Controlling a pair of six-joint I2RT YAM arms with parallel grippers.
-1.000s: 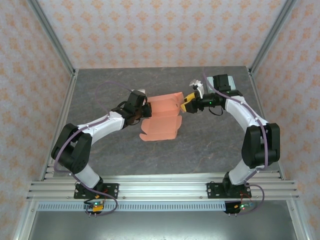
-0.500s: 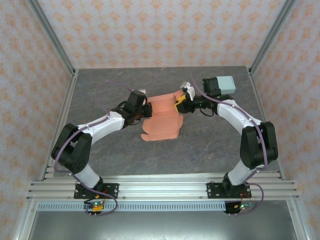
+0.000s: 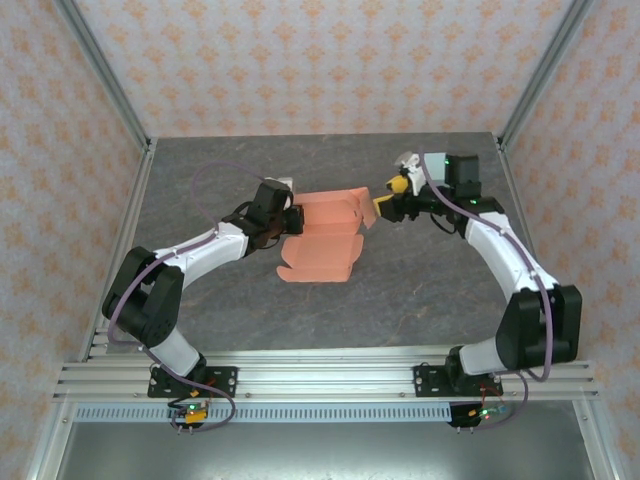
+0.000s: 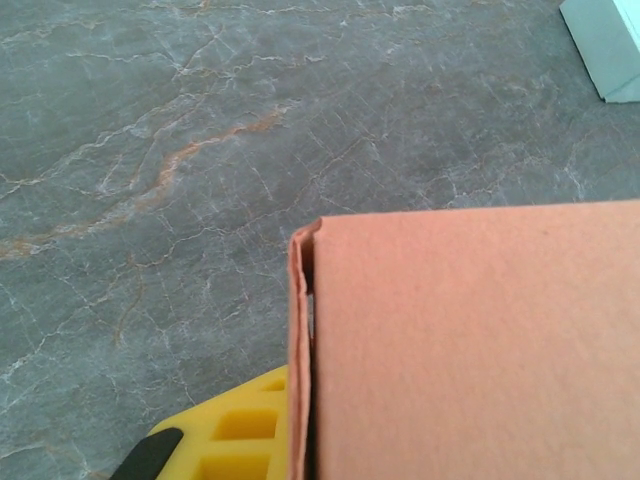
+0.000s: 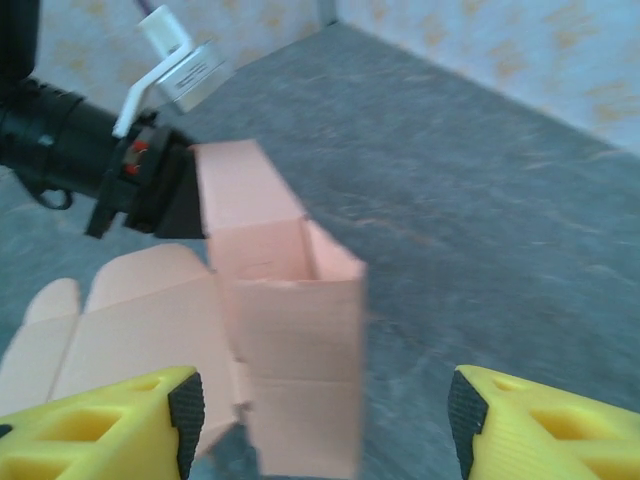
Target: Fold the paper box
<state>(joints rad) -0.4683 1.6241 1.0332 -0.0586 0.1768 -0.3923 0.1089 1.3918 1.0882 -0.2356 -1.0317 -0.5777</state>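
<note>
The left gripper (image 3: 287,221) is clamped on the left edge of the paper box (image 3: 325,238). The box sits partly erected mid-table, with a flat flap spread toward the near side. At its right end the right gripper (image 3: 388,198) has its yellow fingers (image 5: 110,420) spread wide and holds nothing; the box's open end lies ahead, between them. The table (image 3: 430,290) is grey and marbled, and the walls (image 3: 300,60) are peach-patterned.

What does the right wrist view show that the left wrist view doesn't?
Right wrist: the box's open end, its flat flaps, the left hand clamped on its far panel, and the right hand open. Left wrist: the doubled layers at the gripped edge close up, and a pale shape in the corner. Both: box and table.
</note>
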